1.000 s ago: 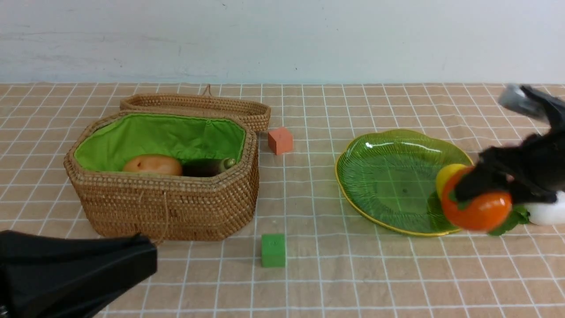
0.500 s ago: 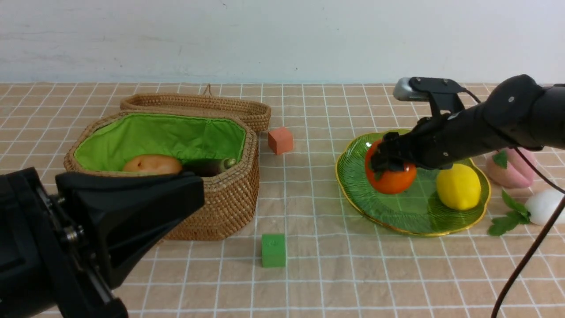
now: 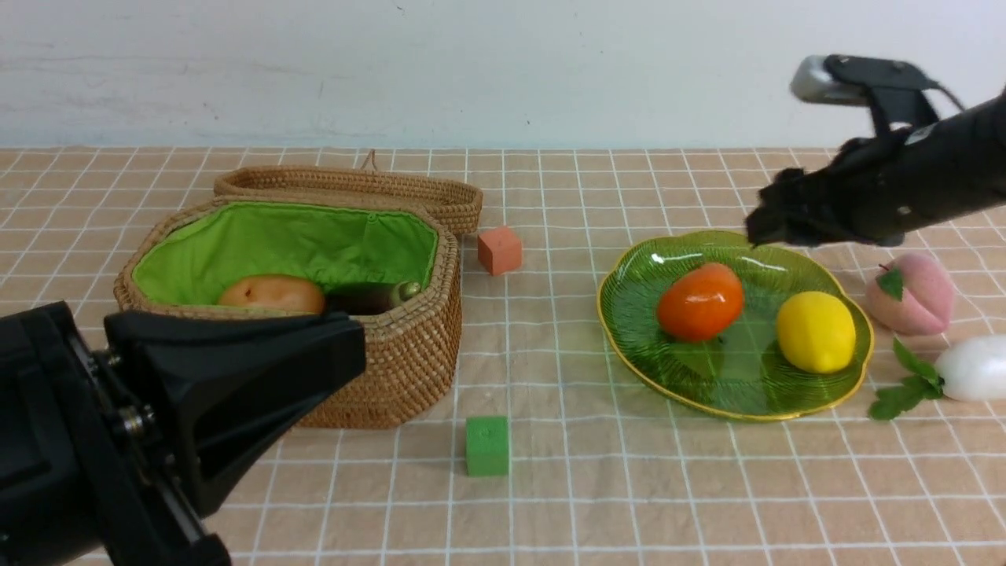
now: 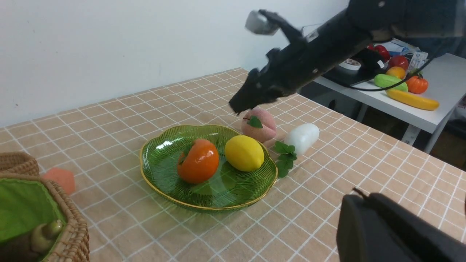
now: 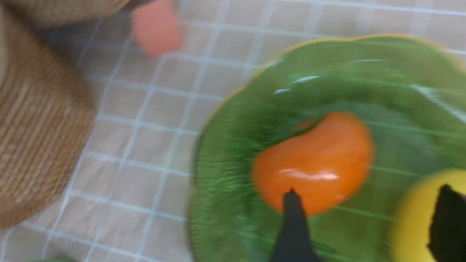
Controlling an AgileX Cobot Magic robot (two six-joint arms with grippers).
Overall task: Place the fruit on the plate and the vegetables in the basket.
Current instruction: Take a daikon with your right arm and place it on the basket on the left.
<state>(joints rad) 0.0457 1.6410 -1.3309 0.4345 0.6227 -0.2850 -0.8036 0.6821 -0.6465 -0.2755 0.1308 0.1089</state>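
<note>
On the green plate [image 3: 676,259] lie an orange persimmon [image 3: 699,301] and a yellow lemon [image 3: 816,331]. My right gripper [image 3: 758,228] hangs above the plate's far rim, open and empty; in its wrist view the gripper [image 5: 367,189] stands over the persimmon [image 5: 313,160] and lemon [image 5: 411,218]. A pink peach [image 3: 910,294] and a white radish [image 3: 971,367] lie on the cloth right of the plate. The woven basket [image 3: 354,369] at left holds a potato [image 3: 271,293] and an eggplant [image 3: 369,297]. My left gripper [image 3: 357,346] is shut at front left, holding nothing.
An orange cube [image 3: 499,250] sits between basket and plate, and a green cube [image 3: 486,445] lies nearer the front. The basket's lid [image 3: 354,189] hangs open behind it. A side table [image 4: 407,91] with toy produce stands beyond the cloth's right edge.
My right gripper carried the persimmon over the plate, let it go there, then rose and drew back to the right. The left arm moved further into view, then held still.
</note>
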